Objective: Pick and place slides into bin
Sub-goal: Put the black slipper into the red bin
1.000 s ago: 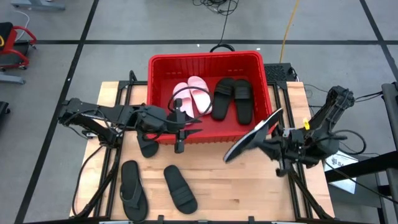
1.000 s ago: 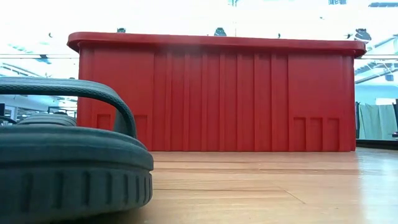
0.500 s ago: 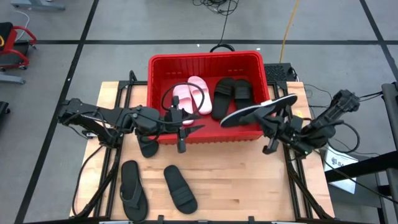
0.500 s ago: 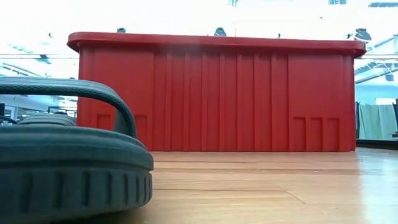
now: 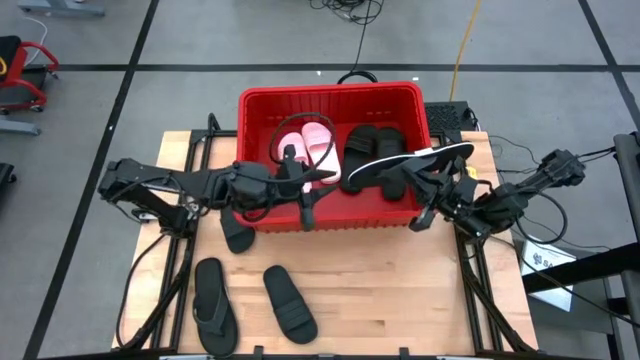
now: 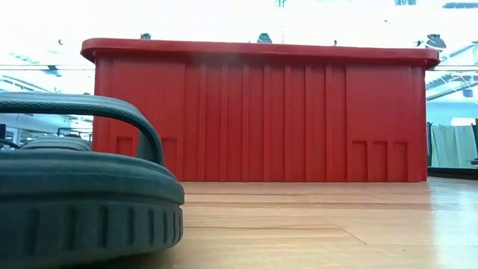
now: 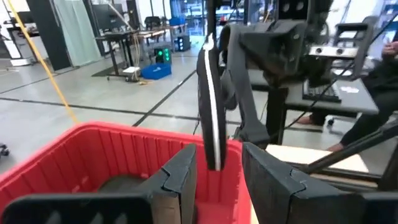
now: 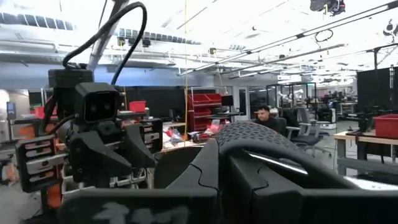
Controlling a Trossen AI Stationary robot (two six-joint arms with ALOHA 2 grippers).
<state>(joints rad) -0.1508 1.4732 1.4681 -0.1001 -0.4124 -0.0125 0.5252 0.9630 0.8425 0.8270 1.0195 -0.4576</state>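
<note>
- The left gripper (image 5: 305,205) hangs over the near wall of the red bin (image 5: 256,103), on the bin's left side. Its jaws are partly open and hold nothing.
- Two black slides lie flat on the bench (image 5: 380,290) near the front edge: a thong flip-flop (image 5: 213,303) and, just right of it, a wide-strap slide (image 5: 290,303). Another black slide (image 5: 236,233) lies partly under the left arm, near the bin's front wall.
- Inside the bin, two pale pink slides (image 5: 308,150) lie side by side at the left, well apart from the left jaws' tips. Two black slides (image 5: 372,148) lie to their right.
- The right gripper (image 5: 422,190) reaches in over the bin's right side. Its jaws are shut tight on a black slide with a white edge (image 5: 405,163). This slide sticks out leftward from the jaws and floats above the black pair in the bin, not touching them.
</note>
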